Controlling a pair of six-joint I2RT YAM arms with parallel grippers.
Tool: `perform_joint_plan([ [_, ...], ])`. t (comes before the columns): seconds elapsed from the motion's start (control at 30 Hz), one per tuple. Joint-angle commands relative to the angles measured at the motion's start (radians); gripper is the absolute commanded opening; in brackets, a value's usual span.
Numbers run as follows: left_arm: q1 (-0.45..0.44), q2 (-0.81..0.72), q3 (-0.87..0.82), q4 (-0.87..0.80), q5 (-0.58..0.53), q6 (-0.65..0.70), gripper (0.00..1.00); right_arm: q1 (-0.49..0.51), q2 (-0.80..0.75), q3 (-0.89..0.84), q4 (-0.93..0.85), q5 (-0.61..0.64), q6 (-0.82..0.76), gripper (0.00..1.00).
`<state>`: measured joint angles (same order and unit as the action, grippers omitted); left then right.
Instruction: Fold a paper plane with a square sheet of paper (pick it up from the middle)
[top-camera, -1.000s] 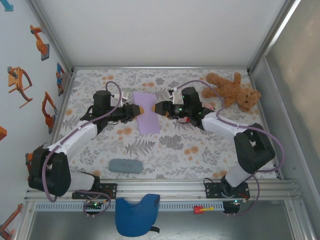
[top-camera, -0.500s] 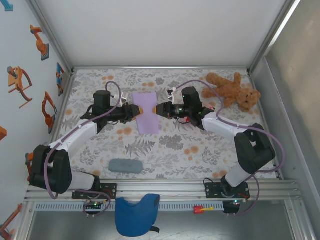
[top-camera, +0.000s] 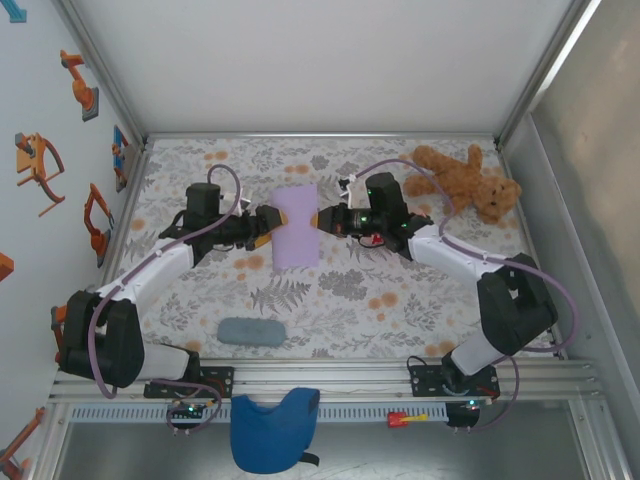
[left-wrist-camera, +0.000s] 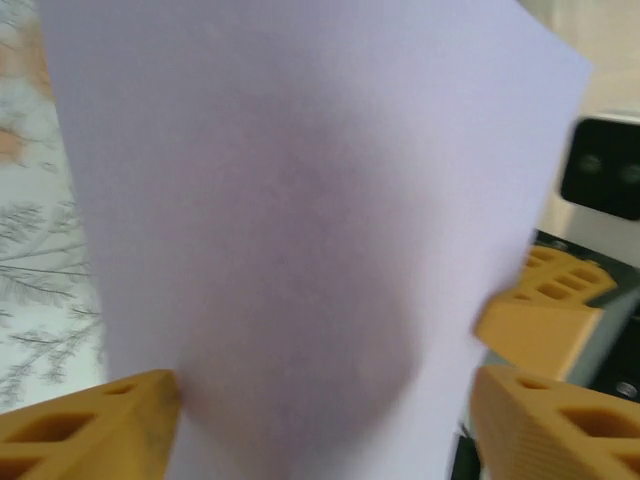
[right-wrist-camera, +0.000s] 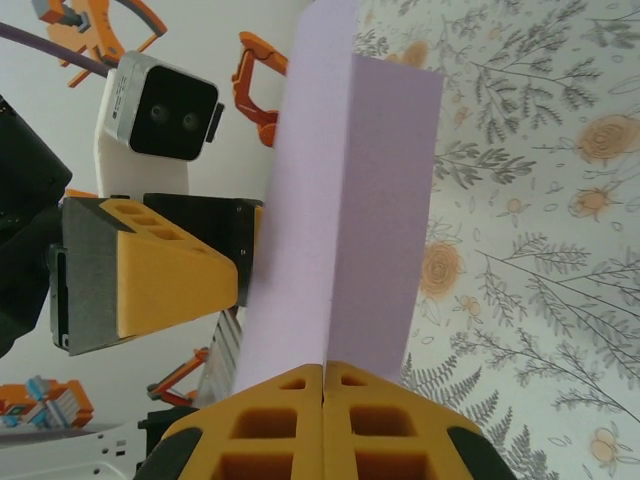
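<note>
Bright, even light, soft shadows; blurred sheet of paper (left-wrist-camera: 300, 250) close to left wrist lens.

Left arm (top-camera: 150, 268): it reaches from its base up to the left side of the square sheet of paper (top-camera: 295, 228), with the forearm slanting toward the sheet.
Left gripper (top-camera: 262, 226): it is at the left edge of the sheet and points at it. The orange fingers (left-wrist-camera: 85, 425) stand wide apart, one on each side of the sheet, without pinching it.
Right arm (top-camera: 452, 255): it is bent at the elbow and reaches to the right side of the sheet.
Right gripper (top-camera: 322, 220): it is at the right edge of the sheet and faces the left gripper. The jaws are pressed together and the folded sheet is clamped between the tips.
</note>
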<state>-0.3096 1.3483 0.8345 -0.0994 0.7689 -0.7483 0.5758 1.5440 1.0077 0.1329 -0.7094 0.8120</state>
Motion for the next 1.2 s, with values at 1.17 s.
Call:
perform_joint_plan([
  [1.17,-0.127,0.055,-0.073,-0.152,-0.407,0.059,0.88,0.069,0.315,-0.038,0.188,0.104,0.206,0.0],
])
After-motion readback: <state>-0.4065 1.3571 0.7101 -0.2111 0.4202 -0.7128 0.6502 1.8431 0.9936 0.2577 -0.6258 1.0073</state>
